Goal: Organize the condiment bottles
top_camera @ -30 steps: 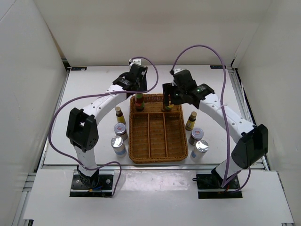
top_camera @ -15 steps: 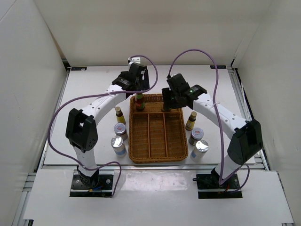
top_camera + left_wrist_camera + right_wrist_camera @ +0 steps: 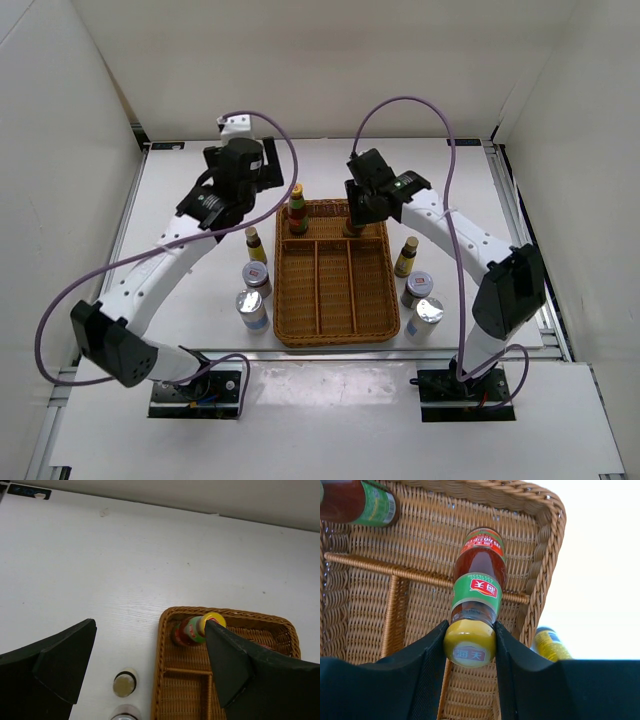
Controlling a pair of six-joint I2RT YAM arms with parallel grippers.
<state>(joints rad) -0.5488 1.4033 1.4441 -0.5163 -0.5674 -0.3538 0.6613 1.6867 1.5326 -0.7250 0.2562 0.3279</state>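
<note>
Counter (image 3: pixel 330 165) with eight condiment bottles and a wicker tray (image 3: pixel 338 338), seen from the arm bases outward.

Nearest, on the counter just left of the tray's near corner, stands the near-left jar (image 3: pixel 252 306). The far-left jar (image 3: pixel 257 276) is right behind it, both silver-lidded. Mirrored on the right are the near-right jar (image 3: pixel 429 313) and the far-right jar (image 3: pixel 419 287), close together and just off the tray's right wall.

Farther out, the left brown bottle (image 3: pixel 253 243) stands upright on the counter beside the tray's left wall. The right brown bottle (image 3: pixel 406 256) stands beside the right wall. Both have tan-brown caps.

The tray's long near lanes hold nothing.

At the tray's far-left corner the left tall bottle (image 3: pixel 297 210) stands upright inside the rim, with no tool gripping it. The left tool (image 3: pixel 150 627) hangs above the counter to the left of and beyond that corner, its fingers (image 3: pixel 60 660) spread wide with nothing between them.

At the far-right corner the right tool (image 3: pixel 470 630) pinches the right tall bottle (image 3: pixel 477 592), one finger pressed against each side of its yellow cap. The bottle's body reaches down into the tray. Whether its base rests on the wicker floor cannot be told.
</note>
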